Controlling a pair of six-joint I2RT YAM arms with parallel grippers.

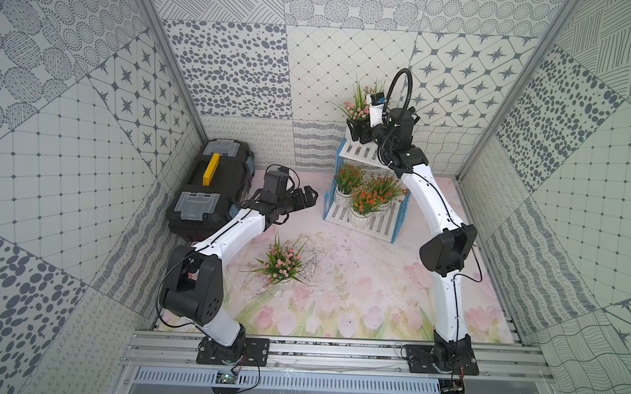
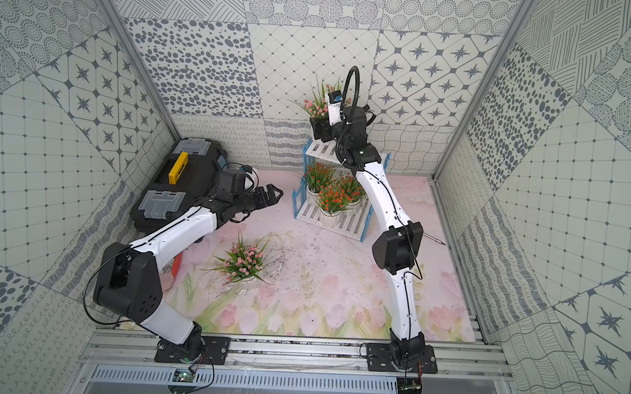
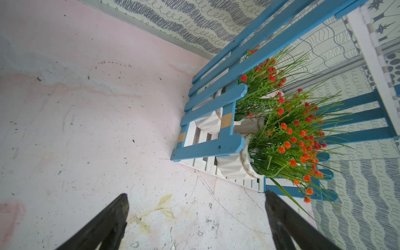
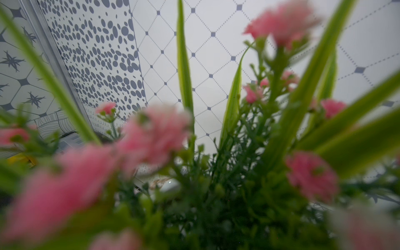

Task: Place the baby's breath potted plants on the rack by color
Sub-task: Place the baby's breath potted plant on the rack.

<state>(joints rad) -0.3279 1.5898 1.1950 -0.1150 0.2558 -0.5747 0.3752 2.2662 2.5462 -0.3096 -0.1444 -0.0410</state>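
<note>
while the left arm (image 1: 232, 231) lies low with its left gripper (image 1: 308, 197) spread empty beside the rack (image 1: 359, 154), the right arm (image 1: 431, 203) stretches back, right gripper (image 1: 359, 132) clasped on the pink plant (image 1: 356, 110) at the rack's upper shelf.

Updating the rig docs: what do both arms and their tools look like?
Left arm and right arm match: white link shells, black joint housings, a thin black cable along each link, black base plates on an aluminium rail. Left tool and right tool are black. The right wrist carries a white camera module and a looping black corrugated hose.
</note>
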